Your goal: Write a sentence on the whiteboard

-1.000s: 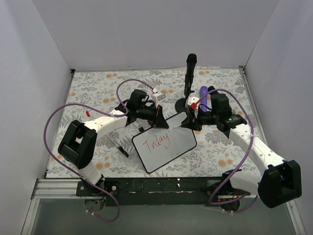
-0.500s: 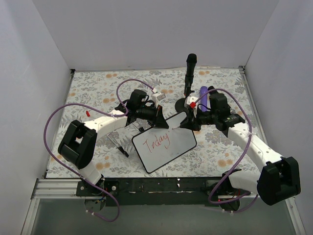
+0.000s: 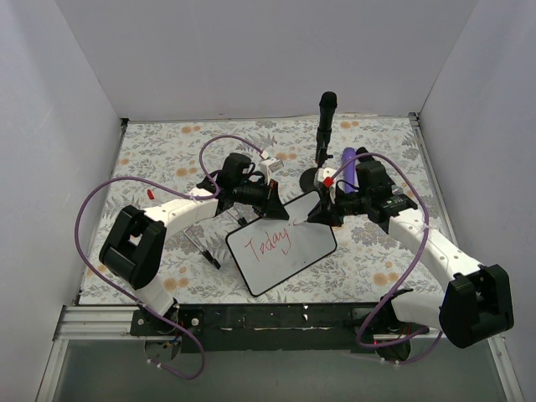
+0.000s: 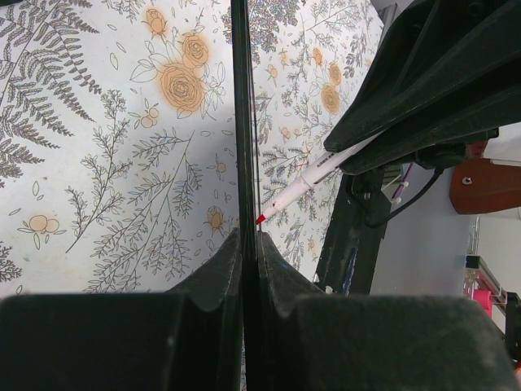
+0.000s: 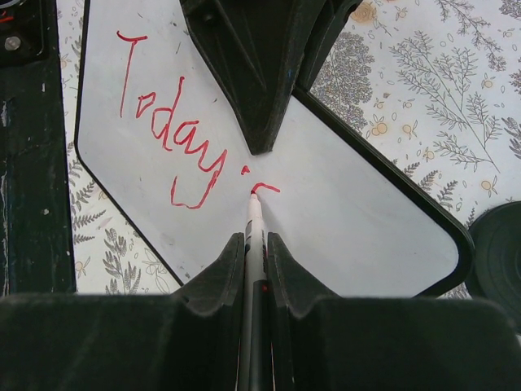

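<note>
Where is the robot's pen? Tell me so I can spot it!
On the flowery table, find the whiteboard with red writing saying "Today". Just after that word, the right gripper pinches the pen: a thin white stick, the only thing with a red tip touching the board.

Your table [image 3: 159, 155] wears a cloth printed with ferns and orange flowers. On it the whiteboard [image 3: 303, 248] sits tilted, its far edge clamped in your left pincer [image 3: 275, 208], your right pincer [image 5: 255, 244] holding a pen [image 5: 254, 213] at its face. Beyond the right pincer stands a black post [image 3: 324, 126] on a round base, a purple object [image 3: 348, 157] just beside it.
</note>
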Controlling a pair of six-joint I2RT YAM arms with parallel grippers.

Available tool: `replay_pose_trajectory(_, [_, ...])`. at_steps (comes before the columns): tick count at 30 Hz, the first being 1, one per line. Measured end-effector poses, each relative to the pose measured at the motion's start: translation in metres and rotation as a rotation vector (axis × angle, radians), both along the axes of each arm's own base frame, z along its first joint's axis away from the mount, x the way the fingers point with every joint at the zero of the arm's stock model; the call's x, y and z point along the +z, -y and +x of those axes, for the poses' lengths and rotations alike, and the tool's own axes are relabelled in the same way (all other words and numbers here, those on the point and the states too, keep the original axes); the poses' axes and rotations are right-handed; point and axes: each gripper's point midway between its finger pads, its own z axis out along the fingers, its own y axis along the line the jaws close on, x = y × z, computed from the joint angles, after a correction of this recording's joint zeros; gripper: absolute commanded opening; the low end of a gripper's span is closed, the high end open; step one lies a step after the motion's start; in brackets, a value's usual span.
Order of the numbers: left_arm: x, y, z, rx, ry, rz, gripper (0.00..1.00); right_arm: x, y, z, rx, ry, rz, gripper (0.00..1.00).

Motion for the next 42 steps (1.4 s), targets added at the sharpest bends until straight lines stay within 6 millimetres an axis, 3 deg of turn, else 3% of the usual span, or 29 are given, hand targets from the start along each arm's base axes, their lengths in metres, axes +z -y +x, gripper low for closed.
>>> replay_pose_trajectory(27, [-0.001,-0.001,0.000,0.002,-0.001,0.004,0.00,-0.015,0.016,-0.006,-0.052,-0.009,-0.061,0.01])
replay_pose_trajectory(42, [0.000,-0.001,0.000,0.001,0.001,0.004,0.00,-0.021,0.008,-0.014,-0.005,-0.038,-0.061,0.01])
